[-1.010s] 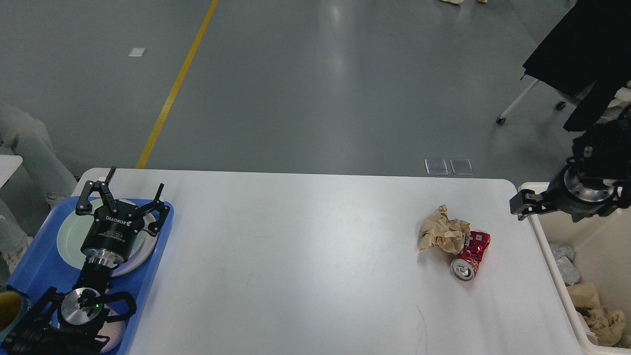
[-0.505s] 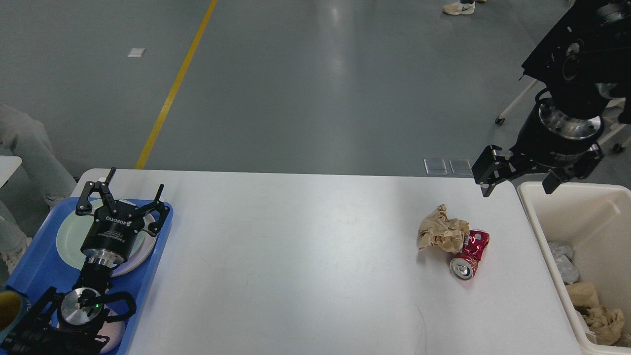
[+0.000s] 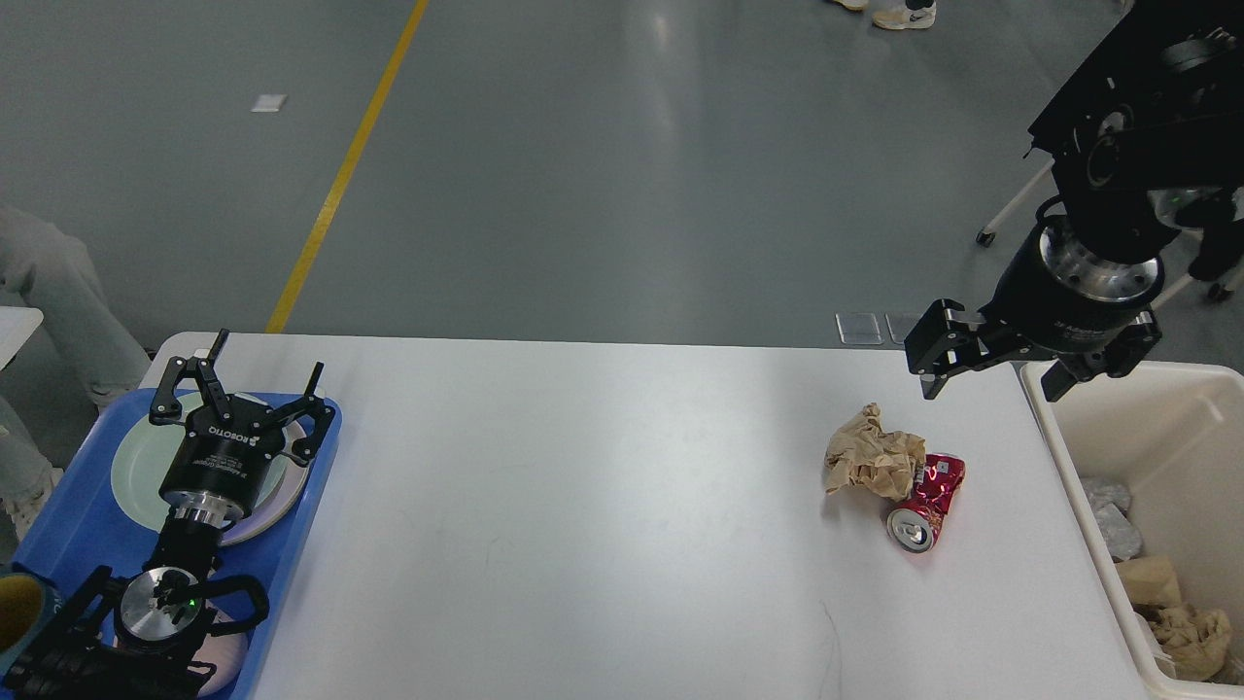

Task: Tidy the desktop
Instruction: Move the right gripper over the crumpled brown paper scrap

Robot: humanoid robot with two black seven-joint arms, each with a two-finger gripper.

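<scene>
The white desktop [image 3: 583, 506] fills the middle of the head view. On its right part lie a crumpled brown paper ball [image 3: 873, 462] and a crushed red can [image 3: 925, 501], touching each other. My right gripper [image 3: 991, 374] hangs open and empty above the table's far right corner, up and right of the paper. My left gripper [image 3: 243, 389] stands open and empty over the plates on the blue tray [image 3: 68, 525].
A cream bin [image 3: 1069, 467] at the table's right edge holds crumpled paper and foil. The blue tray carries stacked plates [image 3: 136, 467] and a yellow-lined cup [image 3: 17, 608]. A person's legs stand at the far left.
My right gripper rose from the bin's far-left rim and swung left toward the table's far right corner. The left arm, the paper and the can have not moved.
</scene>
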